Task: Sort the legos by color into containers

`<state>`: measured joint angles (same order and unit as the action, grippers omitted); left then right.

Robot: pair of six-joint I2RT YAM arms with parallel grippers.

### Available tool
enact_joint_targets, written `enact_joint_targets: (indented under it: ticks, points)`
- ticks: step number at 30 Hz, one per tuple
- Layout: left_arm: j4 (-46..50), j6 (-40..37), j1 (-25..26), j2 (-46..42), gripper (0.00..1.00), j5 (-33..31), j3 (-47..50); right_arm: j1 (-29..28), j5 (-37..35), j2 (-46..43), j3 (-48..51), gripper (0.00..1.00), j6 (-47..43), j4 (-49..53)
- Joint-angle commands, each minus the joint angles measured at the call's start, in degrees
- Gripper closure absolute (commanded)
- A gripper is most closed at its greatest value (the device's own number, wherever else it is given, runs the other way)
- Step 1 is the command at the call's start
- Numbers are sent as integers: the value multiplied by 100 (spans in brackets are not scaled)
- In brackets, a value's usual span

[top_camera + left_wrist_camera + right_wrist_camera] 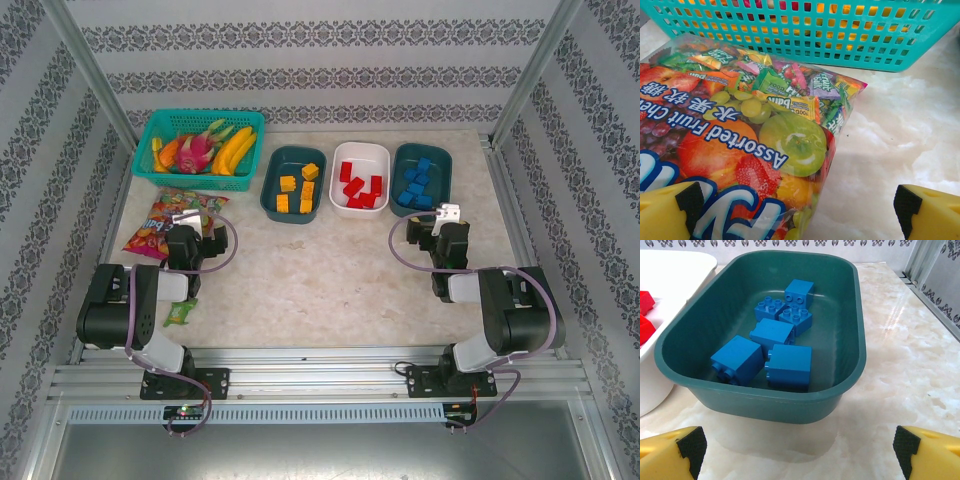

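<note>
So, stage: the sorting looks done or all but done, since every block I can make out lies in a tub with its own colour.
Yellow-orange blocks (297,190): about five, in the left teal tub (270,195), which stands just right of the mesh basket (840,35).
Red blocks (360,188): about five, in the white tub (360,148), the middle one of the row.
Blue blocks (771,335): six, bunched toward the left and middle of the right teal tub (842,315). Some sit studs up, others lie on their sides.
Left hand (800,217): released, with its fingers spread wide and nothing between them. It hangs low over the near end of the snack bag (740,125), which lies just in front of the basket.
Right hand (797,455): released and carrying nothing, low over the bare desk (320,270) just short of the blue tub's near wall.
Odd item: a small green scrap (181,312) on the desk beside the left arm. It is too small to identify, and it matches none of the three tub colours.
Next move, my judgement: no grasp seems called for. A check for a stray block hidden behind an arm or the bag would be sensible, then both arms can draw back.
Caution: the left hand is close above the bag, so it should lift before it swings.
</note>
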<state>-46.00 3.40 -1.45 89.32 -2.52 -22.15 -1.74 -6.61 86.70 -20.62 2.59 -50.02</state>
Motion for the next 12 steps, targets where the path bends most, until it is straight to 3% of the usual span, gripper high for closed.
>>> enact_joint_targets:
  ticks: [1, 10, 12]
  points:
    - [-360, -92, 65, 0, 0, 60, -36, -37, -99, -30, -74, 2, -49, -243]
    - [-203, -230, 145, 22, 0, 112, -131, -18, -5, -19, -127, 2, -37, -160]
    - [-204, -232, 145, 19, 0, 113, -131, -20, 316, -22, -82, 2, -176, -235]
